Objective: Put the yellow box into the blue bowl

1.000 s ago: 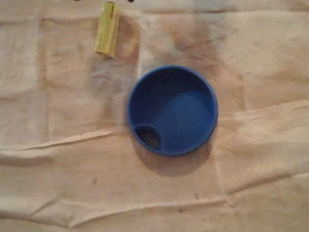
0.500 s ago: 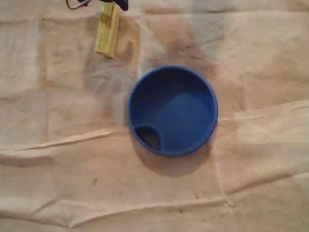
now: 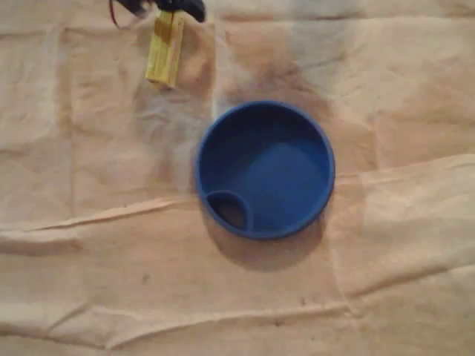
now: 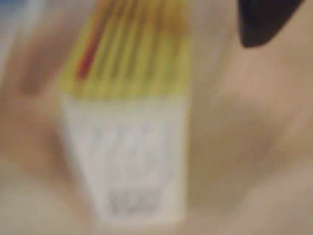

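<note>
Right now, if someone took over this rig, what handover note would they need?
Gripper: at the top edge of the overhead view, over the far end of the yellow box; open or shut cannot be told.
The yellow box lies flat on the cloth, up-left of the blue bowl and apart from it.
The blue bowl is upright with nothing in it.
Done: nothing yet; no grasp visible.
Left: grasp, lift, carry to the bowl, release.

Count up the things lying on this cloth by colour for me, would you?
Yellow: 1, the yellow box
Blue: 1, the blue bowl
Total: 2
</note>
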